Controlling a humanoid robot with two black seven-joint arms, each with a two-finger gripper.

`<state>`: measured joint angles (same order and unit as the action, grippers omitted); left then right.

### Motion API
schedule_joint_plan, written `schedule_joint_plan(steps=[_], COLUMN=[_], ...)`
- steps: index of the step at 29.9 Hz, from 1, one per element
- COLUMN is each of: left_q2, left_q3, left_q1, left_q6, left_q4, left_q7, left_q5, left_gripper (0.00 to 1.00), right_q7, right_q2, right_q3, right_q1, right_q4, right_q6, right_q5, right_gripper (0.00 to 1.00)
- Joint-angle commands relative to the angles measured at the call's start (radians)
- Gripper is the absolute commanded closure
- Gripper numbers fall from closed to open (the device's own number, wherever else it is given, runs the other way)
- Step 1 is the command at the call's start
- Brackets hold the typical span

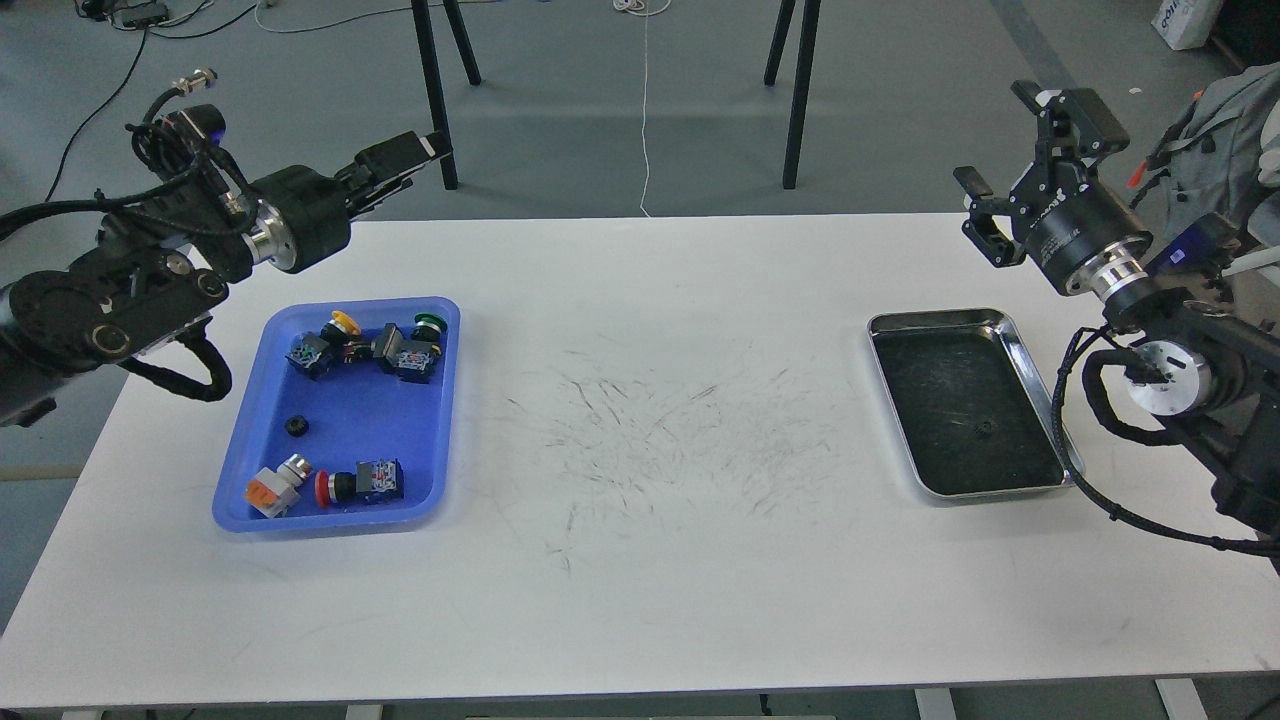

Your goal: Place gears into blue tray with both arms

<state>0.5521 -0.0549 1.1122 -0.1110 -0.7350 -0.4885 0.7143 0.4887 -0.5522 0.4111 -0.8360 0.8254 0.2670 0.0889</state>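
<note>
The blue tray (352, 455) lies on the left of the white table. One small black gear (296, 426) rests on its floor, left of centre. A second gear (984, 431) lies inside the silver tray (1022, 340) on the right. My left gripper (408, 160) is raised above the table's far edge, behind the blue tray. It points right, is open and holds nothing. My right gripper (1005, 165) hangs high above the far right corner, behind the silver tray. Its jaws are spread wide and empty.
Several coloured push-button switches (405, 350) lie along the far and near sides of the blue tray. Black stand legs (435, 100) rise from the floor behind the table. A grey bag (1225, 130) sits at the far right.
</note>
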Motion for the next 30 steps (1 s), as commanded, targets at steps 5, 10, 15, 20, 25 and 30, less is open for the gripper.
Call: schedule_joint_plan(steps=[5,10,15,20,25,30], left_q2=[-0.035,-0.069,-0.124,-0.165,-0.187,-0.204], left_q3=[0.029,0.125,0.248,0.345,0.371,0.391], left_q1=[-0.005,-0.044,-0.101,-0.152,-0.18,-0.189], left_q6=[-0.044,-0.052,-0.055,-0.065,-0.076,-0.085], left_q4=[0.0,0.0,0.0,-0.001,-0.001,0.0], left_q7=[0.0,0.0,0.0,0.0,0.0,0.0], left_q5=[-0.281,-0.398,-0.44,-0.438,-0.44,-0.44], left_gripper=[0.01,0.0,0.0,0.0,0.0,0.0], right_q7=[0.0,0.0,0.0,0.0,0.0,0.0], right_q2=[0.001,0.011,0.012,0.012,0.009,0.001], right_q3=[0.005,0.003,0.002,-0.023,-0.067,-0.121], right_q1=[0.018,0.025,0.028,0.034,0.028,0.014], right_q4=[0.003,0.001,0.0,-0.002,-0.002,0.003], right_q6=[0.0,0.0,0.0,0.001,0.001,0.001], right_q5=[0.0,0.0,0.0,0.008,0.069,0.189], right_gripper=[0.02,0.02,0.02,0.02,0.02,0.02])
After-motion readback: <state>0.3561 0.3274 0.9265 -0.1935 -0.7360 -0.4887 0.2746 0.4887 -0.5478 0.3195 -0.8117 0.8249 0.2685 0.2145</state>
